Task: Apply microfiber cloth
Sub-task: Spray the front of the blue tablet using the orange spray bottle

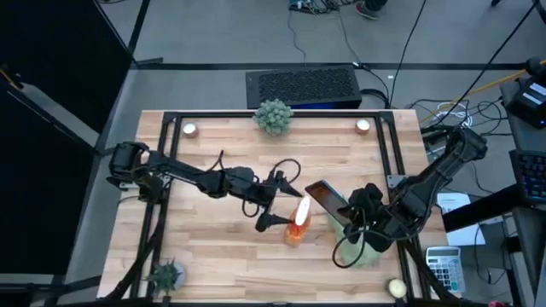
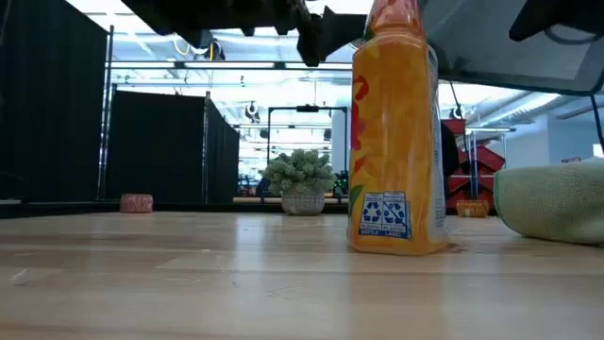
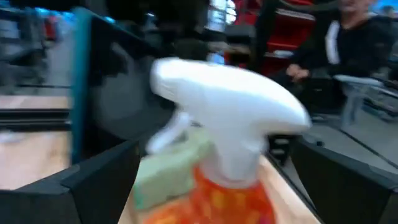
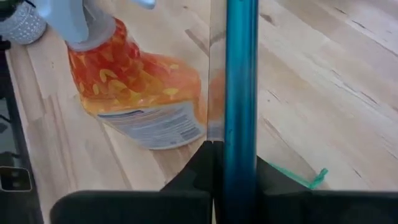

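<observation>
Two grippers, right gripper (image 1: 341, 207) gripping phone (image 1: 325, 198) edge-on, microfiber cloth (image 2: 552, 200) half hidden, left gripper (image 1: 275, 207) spread beside spray bottle (image 2: 396, 132)

One spray bottle (image 1: 295, 223), one microfiber cloth (image 2: 552, 200), one phone (image 1: 327, 198), two spiky plants (image 1: 165, 275), two arms (image 1: 192, 176)

overhead camera looks straight down on the whole desk (image 1: 213, 247); low camera sits at desk level, close in front of the orange spray bottle (image 2: 396, 132), which both wrist cameras also frame close up.
</observation>
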Controlling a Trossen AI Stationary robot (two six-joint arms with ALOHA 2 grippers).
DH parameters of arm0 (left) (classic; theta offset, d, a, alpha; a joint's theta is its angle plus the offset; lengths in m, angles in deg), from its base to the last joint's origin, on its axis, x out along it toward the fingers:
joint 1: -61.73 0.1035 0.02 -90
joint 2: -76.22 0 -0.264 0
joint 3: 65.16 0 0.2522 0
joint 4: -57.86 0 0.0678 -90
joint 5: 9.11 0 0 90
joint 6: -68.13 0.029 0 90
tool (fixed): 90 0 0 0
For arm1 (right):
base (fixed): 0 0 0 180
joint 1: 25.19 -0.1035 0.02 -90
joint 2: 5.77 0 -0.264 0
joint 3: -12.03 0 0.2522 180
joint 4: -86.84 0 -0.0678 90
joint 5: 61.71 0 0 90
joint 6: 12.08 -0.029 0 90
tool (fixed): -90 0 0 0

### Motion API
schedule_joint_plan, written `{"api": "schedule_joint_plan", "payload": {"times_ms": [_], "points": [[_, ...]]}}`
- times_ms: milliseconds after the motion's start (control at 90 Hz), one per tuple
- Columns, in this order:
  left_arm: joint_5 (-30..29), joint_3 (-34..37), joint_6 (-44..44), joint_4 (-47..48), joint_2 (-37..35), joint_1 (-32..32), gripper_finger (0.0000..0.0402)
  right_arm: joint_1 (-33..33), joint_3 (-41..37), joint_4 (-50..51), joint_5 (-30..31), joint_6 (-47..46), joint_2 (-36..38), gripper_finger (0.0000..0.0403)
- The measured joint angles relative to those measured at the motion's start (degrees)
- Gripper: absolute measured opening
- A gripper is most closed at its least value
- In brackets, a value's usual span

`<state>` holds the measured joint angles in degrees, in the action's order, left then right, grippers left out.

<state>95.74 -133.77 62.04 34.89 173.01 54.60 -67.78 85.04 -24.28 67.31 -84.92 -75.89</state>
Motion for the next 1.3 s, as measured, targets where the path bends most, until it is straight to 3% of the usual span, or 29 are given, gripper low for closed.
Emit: {"api": "schedule_joint_plan", "payload": {"times_ms": [311,611,878,1089,1300], "points": [[-2.29,-1.53,2.19,-1.54,2.06,0.13,0.0400,0.24,0.00,-0.09,-0.15,0.00,-1.25,0.0008],[-0.13,-7.67,2.06,-1.84,7.73,-0.26,0.0400,0.24,0.00,-0.35,-0.07,-0.18,-2.31,0.0008],[-0.15,-9.22,-1.14,-1.51,9.81,-0.35,0.0400,0.31,0.00,-1.19,3.97,2.19,-2.34,0.0008],[-0.49,-9.22,-2.59,-1.28,9.70,-0.34,0.0394,2.48,0.00,-5.10,7.26,11.00,-2.34,0.0008],[-1.89,-9.16,-2.86,-1.18,9.57,-0.29,0.0342,6.71,-0.15,-8.31,5.57,20.79,-1.16,0.0008]]}}
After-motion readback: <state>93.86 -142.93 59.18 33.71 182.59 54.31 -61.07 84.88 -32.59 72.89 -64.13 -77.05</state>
